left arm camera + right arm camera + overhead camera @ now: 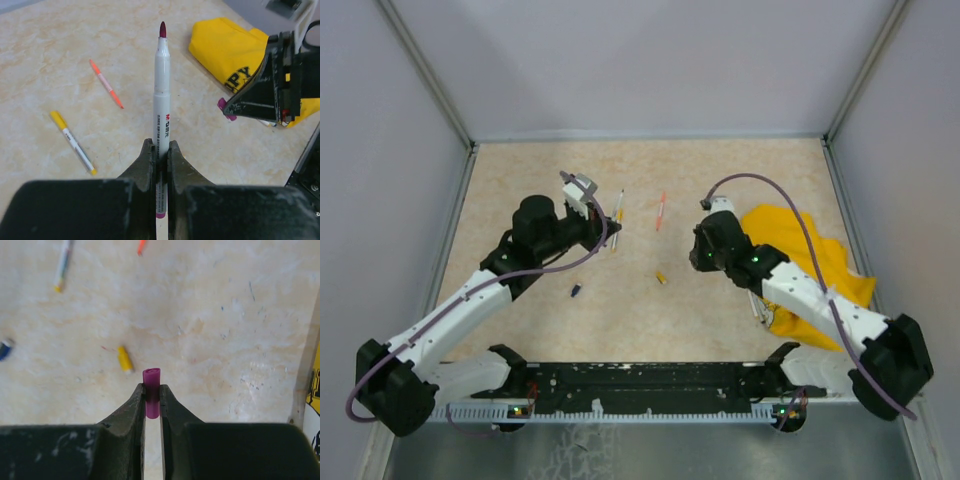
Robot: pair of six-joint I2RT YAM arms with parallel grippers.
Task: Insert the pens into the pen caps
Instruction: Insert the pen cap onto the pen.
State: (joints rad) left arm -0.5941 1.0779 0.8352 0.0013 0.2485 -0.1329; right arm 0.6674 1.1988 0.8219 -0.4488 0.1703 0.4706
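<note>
Right, both halves are in hand: the left gripper [160, 152] is pinched tight on the purple pen [161, 90], low on its barrel, with the bare tip pointing straight out ahead of the fingers. The right gripper [152, 392] is closed on the purple cap [151, 376], gripping its lower half so the open-looking end pokes clear of the jaws, up off the table [225, 315]. Here's what the next move hangs on. In the left wrist view the cap sits off to the right of the pen, beside the barrel rather than out beyond the tip. It also sticks out leftward from the right gripper, so its axis runs across the pen's line, not along it. Tip and mouth aren't facing each other yet. They're near and not touching, though how far apart in depth I can't tell. My read is that one wrist has to swing until the two long axes fall into one line, mouth looking at tip, and only then push together. A skewed approach could jam the tip on the rim or twist the stubby cap in its narrow hold. Elsewhere, a yellow pen [72, 142] and an orange pen [106, 83] lie on the table to the purple pen's left. A yellow cap [124, 359] and a blue cap [4, 347] lie loose ahead of the right gripper, and the cloth [225, 45] sits behind it on the right. This purple pair is the one in play.
</note>
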